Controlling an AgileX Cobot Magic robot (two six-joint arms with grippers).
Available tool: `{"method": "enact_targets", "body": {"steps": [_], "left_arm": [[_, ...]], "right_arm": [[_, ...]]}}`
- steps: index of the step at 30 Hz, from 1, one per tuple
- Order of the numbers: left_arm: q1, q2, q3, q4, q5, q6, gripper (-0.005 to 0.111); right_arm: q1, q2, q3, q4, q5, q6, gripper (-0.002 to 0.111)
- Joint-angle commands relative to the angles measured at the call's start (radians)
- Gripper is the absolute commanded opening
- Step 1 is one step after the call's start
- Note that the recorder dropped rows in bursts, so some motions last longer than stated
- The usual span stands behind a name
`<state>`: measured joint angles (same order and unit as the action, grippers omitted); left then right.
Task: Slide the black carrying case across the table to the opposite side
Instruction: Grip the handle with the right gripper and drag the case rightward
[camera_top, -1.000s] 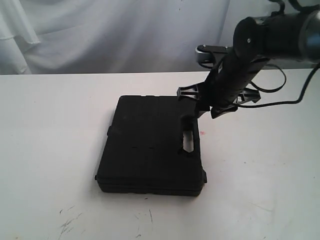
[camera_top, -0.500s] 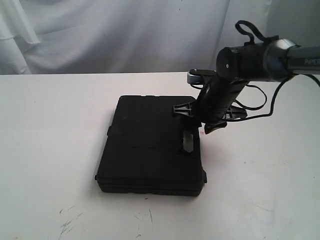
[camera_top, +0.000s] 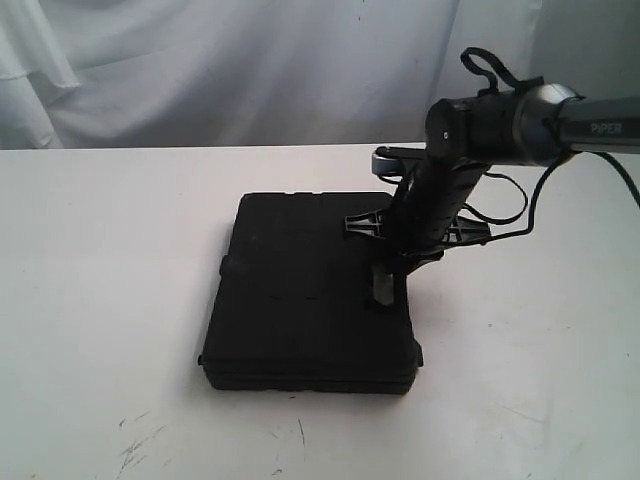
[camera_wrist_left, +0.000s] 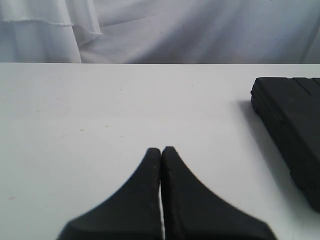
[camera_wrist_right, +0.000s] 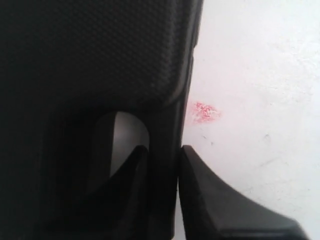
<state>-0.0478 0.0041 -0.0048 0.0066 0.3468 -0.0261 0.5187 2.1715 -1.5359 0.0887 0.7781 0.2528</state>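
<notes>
The black carrying case (camera_top: 300, 290) lies flat on the white table (camera_top: 100, 250), near its middle. My right gripper (camera_top: 390, 272) points down at the case's handle (camera_top: 383, 283) on its right edge. In the right wrist view one finger sits inside the handle slot, the other finger (camera_wrist_right: 205, 190) outside, and the handle bar (camera_wrist_right: 167, 165) is clamped between them. The right gripper (camera_wrist_right: 162, 152) is shut on it. My left gripper (camera_wrist_left: 161, 150) is shut on nothing, well up over bare table, with the case (camera_wrist_left: 295, 115) off to one side. It does not show in the exterior view.
A small red speck (camera_wrist_right: 204, 112) marks the table just beside the handle. Dark scratches (camera_top: 140, 440) lie near the front edge. A white curtain (camera_top: 200, 70) hangs behind the table's far edge. The right arm's cable (camera_top: 505, 215) loops above the table.
The right arm came down and leftward onto the case's handle and closed on it. The case has shifted slightly to the right.
</notes>
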Motion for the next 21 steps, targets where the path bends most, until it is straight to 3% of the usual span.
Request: {"method": "enact_targets", "body": {"steps": [1, 21], "left_arm": [[0.003, -0.004, 0.005, -0.001, -0.006, 0.001, 0.000], [0.003, -0.004, 0.005, -0.001, -0.006, 0.001, 0.000]], "right_arm": [[-0.018, -0.008, -0.009, -0.074, 0.061, -0.011, 0.000], [-0.223, -0.008, -0.007, -0.201, 0.168, -0.040, 0.000]]}}
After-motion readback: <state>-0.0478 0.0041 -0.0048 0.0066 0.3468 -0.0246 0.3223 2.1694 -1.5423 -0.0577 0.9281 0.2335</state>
